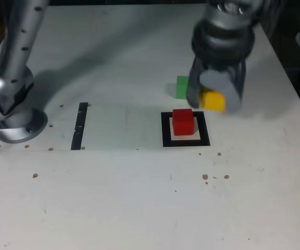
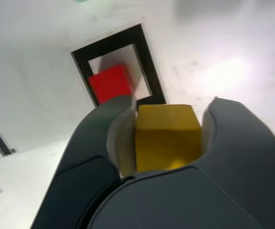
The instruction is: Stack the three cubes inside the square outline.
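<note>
Remaining: two cubes. Red cube (image 1: 183, 121) is seated in the square outline (image 1: 165, 130); yellow cube (image 2: 167, 136) is clamped between gripper (image 2: 168, 143) fingers; green cube (image 1: 182, 86) is left behind them.

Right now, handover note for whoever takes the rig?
Gripper: jaws shut on the yellow cube, lifted off the table, beside the square outline on the exterior view's right.
Red cube: sits inside the outline.
Green cube: on the table behind the outline, partly hidden by the gripper.
Done: red placed, yellow picked.
Left: set yellow on red, then fetch green and top the stack.
</note>
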Available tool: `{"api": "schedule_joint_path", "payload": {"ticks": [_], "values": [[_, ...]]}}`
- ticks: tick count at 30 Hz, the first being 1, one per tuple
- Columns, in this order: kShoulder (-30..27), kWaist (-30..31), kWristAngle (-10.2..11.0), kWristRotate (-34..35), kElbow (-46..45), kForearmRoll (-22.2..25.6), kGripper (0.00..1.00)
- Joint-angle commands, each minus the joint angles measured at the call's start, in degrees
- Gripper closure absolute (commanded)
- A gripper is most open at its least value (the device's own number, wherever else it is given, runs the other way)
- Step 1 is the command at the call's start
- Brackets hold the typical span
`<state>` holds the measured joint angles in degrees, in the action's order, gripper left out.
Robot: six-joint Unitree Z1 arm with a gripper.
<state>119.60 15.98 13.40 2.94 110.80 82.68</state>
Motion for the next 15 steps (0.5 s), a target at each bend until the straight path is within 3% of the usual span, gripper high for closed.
{"api": "schedule_joint_path", "payload": {"ticks": [1, 8, 15], "values": [[-0.7, -0.3, -0.7, 4.3, -3.2, 0.3, 0.75], [-2.2, -1.8, -2.0, 7.6, -8.5, -0.5, 0.75], [-3.1, -5.0, -3.5, 7.4, -15.8, -6.7, 0.74]]}}
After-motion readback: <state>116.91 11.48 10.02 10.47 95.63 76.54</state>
